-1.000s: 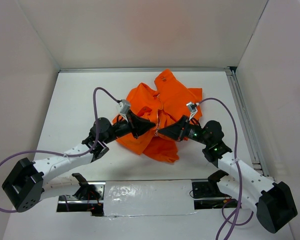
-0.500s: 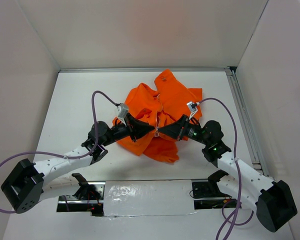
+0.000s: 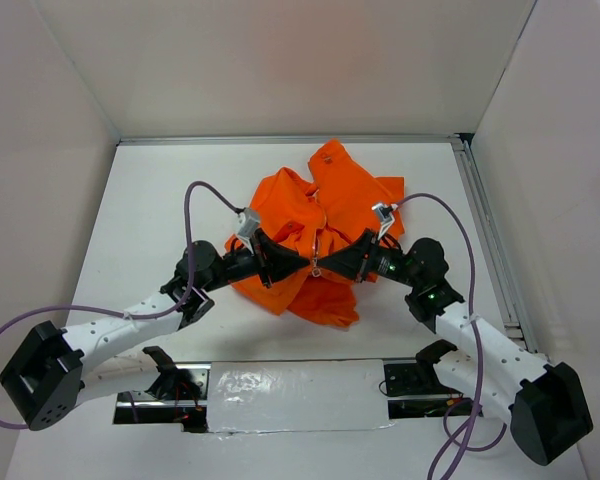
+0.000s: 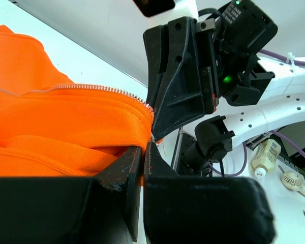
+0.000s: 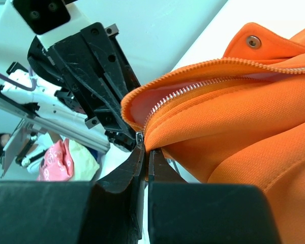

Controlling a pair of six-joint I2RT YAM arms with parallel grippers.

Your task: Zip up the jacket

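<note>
The orange jacket lies crumpled at the table's middle, its pale zipper running down the front. My left gripper and right gripper meet tip to tip at the zipper's lower end. In the left wrist view the left gripper is shut on the orange hem below the zipper teeth, with the right gripper right beyond it. In the right wrist view the right gripper is shut on the hem beside the metal slider. The zipper teeth gape over pinkish lining.
A silvery taped strip lies along the near edge between the arm bases. A metal rail runs along the table's right side. White walls enclose the table. Purple cables loop above both arms.
The two grippers have stayed together: the left has shifted slightly toward the near side, and their tips still meet at the zipper's bottom end. The hem there is drawn tighter.
</note>
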